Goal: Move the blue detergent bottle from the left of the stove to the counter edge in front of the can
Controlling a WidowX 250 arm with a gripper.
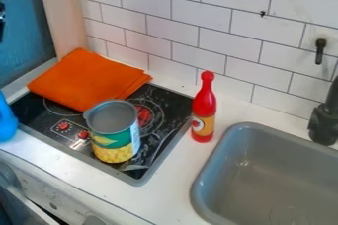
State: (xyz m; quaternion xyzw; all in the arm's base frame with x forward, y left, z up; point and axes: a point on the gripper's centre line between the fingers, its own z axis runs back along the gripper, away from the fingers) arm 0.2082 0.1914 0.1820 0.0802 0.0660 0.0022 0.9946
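Note:
A narrow black part, apparently of my gripper (1, 17), shows at the upper left edge, away from the objects on the stove. An open can (116, 132) with a green and yellow label stands upright on the black stove top (165, 103). Behind it, a folded orange cloth (89, 78) covers the stove's back left corner and overlaps the rim. To the can's right, an upright red bottle (204, 108) with an orange-yellow label stands on the white counter, between stove and sink.
The grey sink (228, 165) is at the lower right, with a black faucet (323, 125) beside it. A blue object (7, 120) juts in at the left edge. A white tiled wall (198, 17) bounds the back, with a black hook (320, 51) on it.

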